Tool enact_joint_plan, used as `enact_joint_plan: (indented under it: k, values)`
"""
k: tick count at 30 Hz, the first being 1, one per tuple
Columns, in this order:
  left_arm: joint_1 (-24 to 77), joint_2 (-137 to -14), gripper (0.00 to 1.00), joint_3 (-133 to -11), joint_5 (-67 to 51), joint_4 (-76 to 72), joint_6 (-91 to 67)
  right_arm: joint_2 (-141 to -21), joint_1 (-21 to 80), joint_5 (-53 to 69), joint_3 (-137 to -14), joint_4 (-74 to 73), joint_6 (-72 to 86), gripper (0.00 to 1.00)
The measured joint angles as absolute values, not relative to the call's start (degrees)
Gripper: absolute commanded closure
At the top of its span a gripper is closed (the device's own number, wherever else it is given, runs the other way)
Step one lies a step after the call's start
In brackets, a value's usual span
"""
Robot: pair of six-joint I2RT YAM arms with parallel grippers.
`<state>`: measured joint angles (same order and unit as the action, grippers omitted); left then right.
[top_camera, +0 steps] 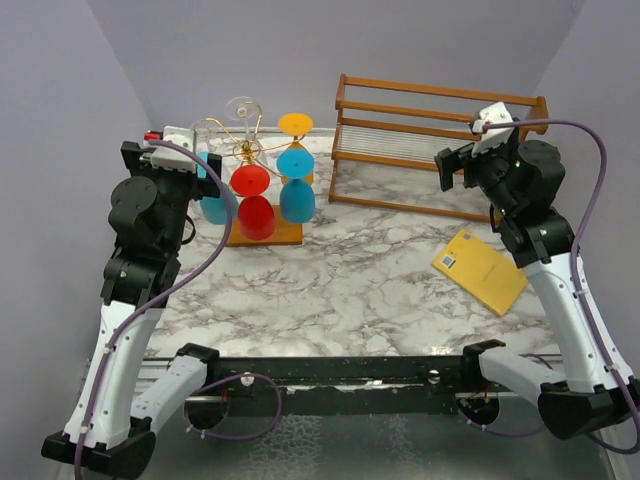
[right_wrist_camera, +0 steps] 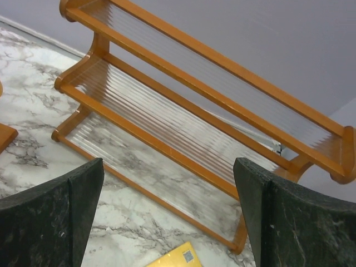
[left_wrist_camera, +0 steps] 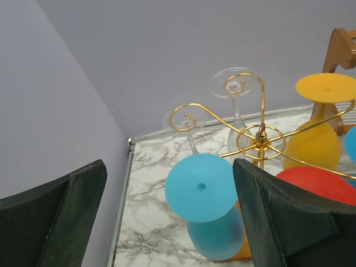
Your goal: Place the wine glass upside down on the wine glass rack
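Note:
The wine glass rack [top_camera: 246,150] is a gold wire tree on an orange-brown base [top_camera: 283,234] at the back left; its hub [left_wrist_camera: 260,139] shows in the left wrist view. Several glasses sit on it upside down: clear [left_wrist_camera: 233,83], orange [left_wrist_camera: 325,87], red [top_camera: 251,181] and blue [top_camera: 297,164]. Another blue wine glass [left_wrist_camera: 201,186] is upside down at the rack's left side, foot up, just beyond my left gripper [left_wrist_camera: 169,222]. That gripper is open and touches nothing. My right gripper [right_wrist_camera: 169,222] is open and empty above the table, facing the slatted shelf.
A large brown wooden slatted shelf [top_camera: 440,140] stands at the back right. A yellow booklet [top_camera: 479,269] lies flat on the marble table [top_camera: 340,280] near the right arm. Grey walls close in on the left, back and right.

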<state>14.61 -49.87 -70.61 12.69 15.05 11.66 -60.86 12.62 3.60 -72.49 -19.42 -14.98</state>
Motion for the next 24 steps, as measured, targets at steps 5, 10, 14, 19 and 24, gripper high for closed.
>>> enact_joint_plan:
  k: [5, 10, 14, 19, 24]
  values:
    - [12.8, -46.5, 0.01, -68.6, 12.9, 16.0, 9.9, -58.2, 12.6, 2.3, -72.5, -22.6, -14.6, 0.00]
    - [11.7, -45.9, 0.01, -69.3, 12.9, 18.1, 8.9, -55.2, 12.6, 1.7, -72.6, -23.7, -14.7, 0.00]
    - [10.0, -46.1, 0.01, -70.0, 12.8, 19.8, 7.8, -53.2, 12.6, 0.9, -72.7, -24.2, -14.8, 0.00]
    - [8.1, -47.6, 0.01, -71.4, 11.8, 22.5, 6.2, -50.8, 11.9, 0.2, -71.4, -24.2, -15.4, 0.00]
    - [7.4, -48.6, 0.01, -72.8, 10.8, 24.1, 5.7, -48.9, 10.2, -0.1, -69.3, -24.3, -15.7, 0.00]
